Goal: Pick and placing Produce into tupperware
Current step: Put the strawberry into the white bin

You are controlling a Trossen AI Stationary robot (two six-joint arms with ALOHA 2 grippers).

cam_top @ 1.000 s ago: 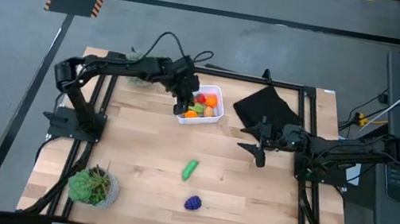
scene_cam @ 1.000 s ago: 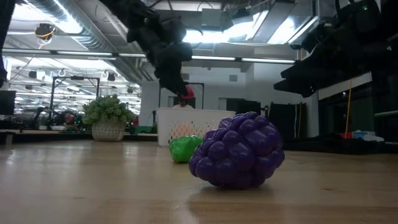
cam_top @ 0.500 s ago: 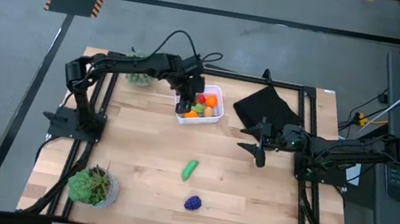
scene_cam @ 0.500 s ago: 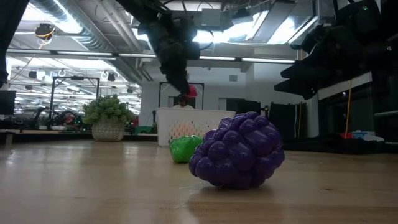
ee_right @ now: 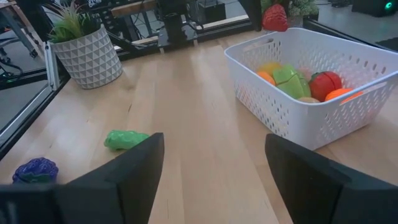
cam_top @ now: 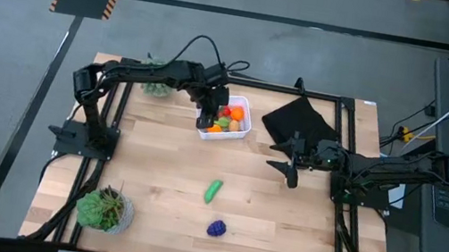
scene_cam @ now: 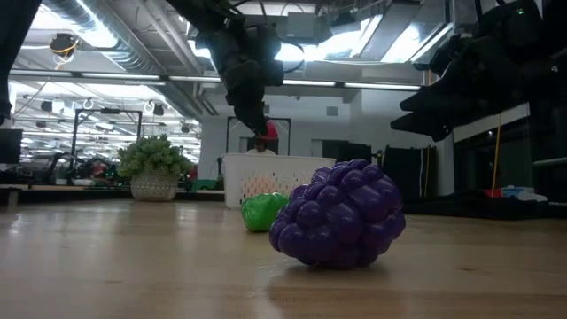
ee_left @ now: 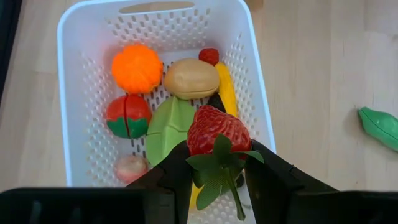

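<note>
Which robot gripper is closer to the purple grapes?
Right. The right gripper waits beside the black cloth, nearer the grapes; the left gripper holds a strawberry over the tub.

Strawberry (ee_left: 214, 132) above tub (ee_left: 74, 93) — fingers-held.

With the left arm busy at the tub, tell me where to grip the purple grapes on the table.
Come straight down on the purple grapes and pinch across the narrower width. The cluster lies free on open wood, bumpy and rounded, well clear of the green pepper.
</note>
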